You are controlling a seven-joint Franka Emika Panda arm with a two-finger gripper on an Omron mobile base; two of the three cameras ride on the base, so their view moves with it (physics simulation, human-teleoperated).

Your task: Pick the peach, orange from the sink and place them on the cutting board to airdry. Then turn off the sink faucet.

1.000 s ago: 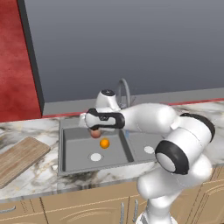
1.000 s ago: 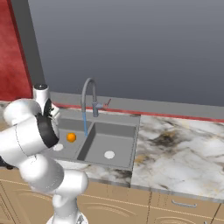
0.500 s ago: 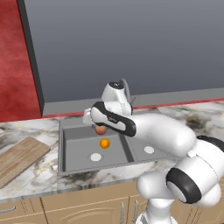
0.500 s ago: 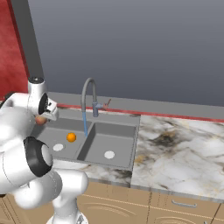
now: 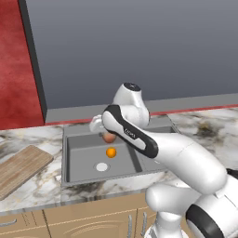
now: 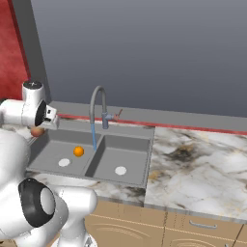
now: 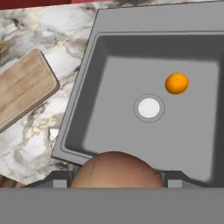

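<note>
Jaws were clamped on the peach (image 7: 114, 169), held up over the sink's (image 5: 74, 144) left basin. Orange (image 5: 111, 152) sat in that basin by the drain; board (image 5: 21, 168) lay left on the surface (image 5: 32, 193).

Glossy white arm (image 5: 186, 158), dark joints

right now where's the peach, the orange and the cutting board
peach (image 7: 114, 169), hand view, middle of its rounded top, between the fingers
orange (image 5: 110, 152), left base view, centre of the ball on the basin floor
cutting board (image 7: 22, 89), hand view, middle of its wood face
</note>
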